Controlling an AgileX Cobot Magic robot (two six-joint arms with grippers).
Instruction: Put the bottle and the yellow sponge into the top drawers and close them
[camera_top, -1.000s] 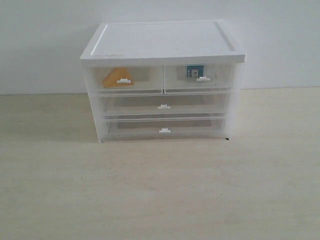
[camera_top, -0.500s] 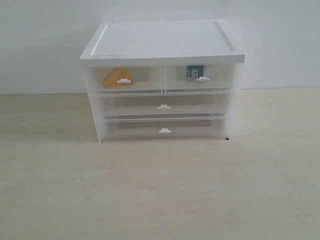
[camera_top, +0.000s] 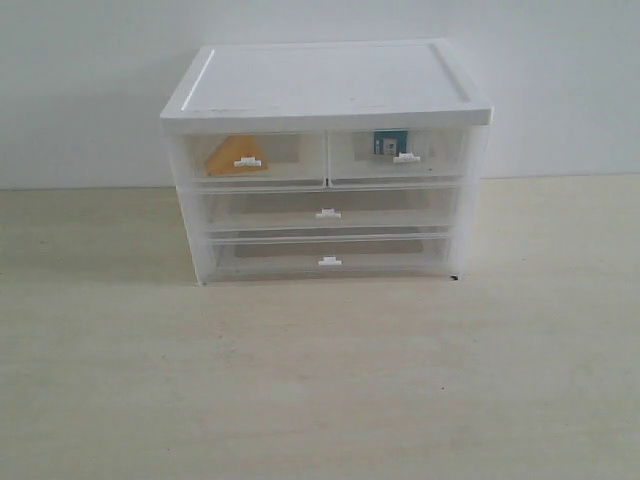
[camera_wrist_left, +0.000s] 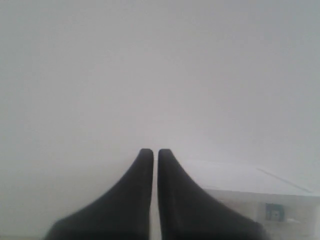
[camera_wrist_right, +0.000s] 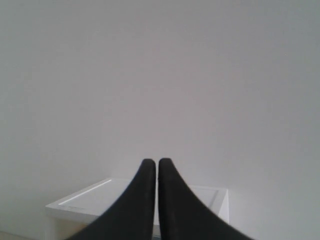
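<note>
**A:** Currently, what is each end effector doing?

**B:** The left end effector (camera_wrist_left: 155, 151) is holding its fingers pressed together, clenched on nothing. The right end effector (camera_wrist_right: 156, 161) is reading the same, with fingers together and nothing between them. Both are pointing at the bare wall (camera_wrist_right: 160, 75), and the cabinet (camera_top: 325, 85) is showing beyond the fingertips in each wrist view. Neither arm is appearing in the exterior view.

**A:** Where are the task's things lying?

**B:** The yellow sponge (camera_top: 235, 154) is sitting inside the left of the two top drawers (camera_top: 290, 160), lying askew with one corner pointing up. The bottle (camera_top: 385, 144) is sitting inside the right one, just behind its handle (camera_top: 405, 158). Its long axis cannot be told through the plastic. Both drawer fronts are sitting flush with the cabinet, which is standing on the bench (camera_top: 320, 380).

**A:** What is the coming move turning on?

**B:** By judgement, no grasp or push is looking necessary. Both things are lying ahead of the end effectors and apart from them, the sponge on the left arm's side and the bottle on the right arm's side. Which arm is nearer cannot be told. The task is looking complete.
</note>
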